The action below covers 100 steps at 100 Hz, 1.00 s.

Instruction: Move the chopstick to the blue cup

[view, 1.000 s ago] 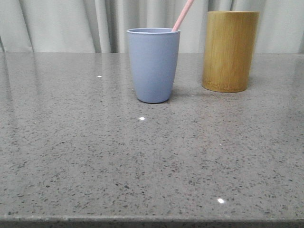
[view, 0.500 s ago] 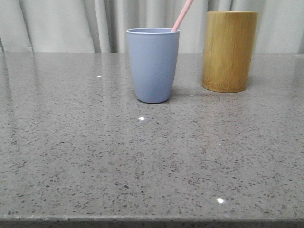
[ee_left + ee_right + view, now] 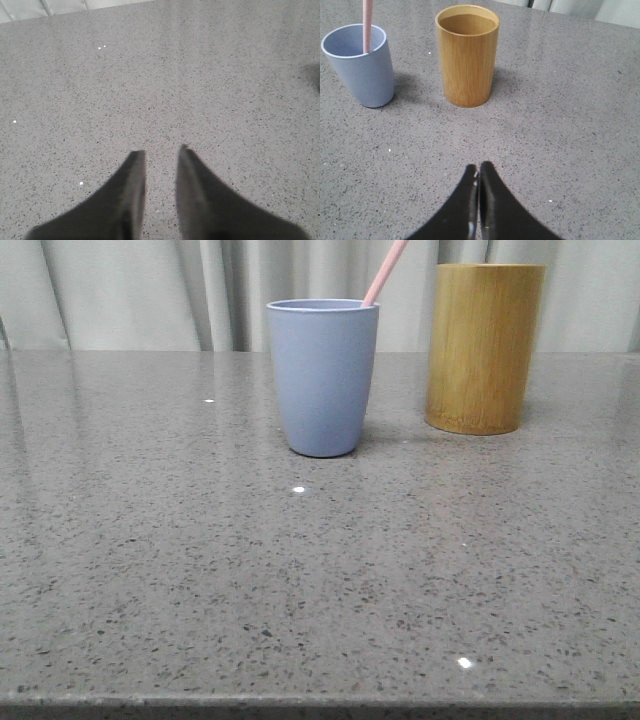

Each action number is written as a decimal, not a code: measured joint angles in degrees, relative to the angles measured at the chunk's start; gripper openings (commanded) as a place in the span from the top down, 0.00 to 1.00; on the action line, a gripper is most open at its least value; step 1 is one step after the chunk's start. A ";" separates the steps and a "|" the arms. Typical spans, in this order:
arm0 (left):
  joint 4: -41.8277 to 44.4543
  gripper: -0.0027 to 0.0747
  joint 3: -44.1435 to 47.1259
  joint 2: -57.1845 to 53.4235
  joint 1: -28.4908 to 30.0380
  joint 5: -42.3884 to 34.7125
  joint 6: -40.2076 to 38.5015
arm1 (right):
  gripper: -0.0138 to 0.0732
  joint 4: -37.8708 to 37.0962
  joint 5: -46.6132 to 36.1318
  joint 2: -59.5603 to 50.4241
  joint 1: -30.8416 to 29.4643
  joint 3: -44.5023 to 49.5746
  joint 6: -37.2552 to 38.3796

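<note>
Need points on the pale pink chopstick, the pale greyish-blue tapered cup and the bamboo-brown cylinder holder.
Pale pink chopstick (image 3: 384,274), front view, on the shaft above the cup rim.
Pale greyish-blue tapered cup (image 3: 322,380), front view, mid outer wall.
Bamboo-brown cylinder holder (image 3: 467,62), right wrist view, mid outer wall.

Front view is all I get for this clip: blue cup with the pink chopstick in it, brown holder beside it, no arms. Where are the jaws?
Observer: The right gripper has its jaws pressed together with nothing between them, over bare table short of the bamboo holder.
Operator: And the left?
Observer: The left gripper has its jaws apart, also empty, over bare table.
Operator: Is the holder empty?
Observer: From the right wrist view, nothing sticks out of it; its bottom is hidden.
Operator: Is the chopstick truly inside the cup?
Observer: Yes, the chopstick goes down inside the rim of the blue cup.
</note>
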 measured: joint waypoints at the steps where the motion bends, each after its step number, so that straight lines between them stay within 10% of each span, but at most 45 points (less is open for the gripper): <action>1: 0.00 0.99 0.00 0.00 0.00 0.00 0.00 | 0.92 0.00 0.00 0.00 0.00 0.00 0.00; 100: 0.00 0.99 0.00 0.00 0.00 0.00 0.00 | 0.92 0.00 1.33 0.00 0.00 0.00 0.25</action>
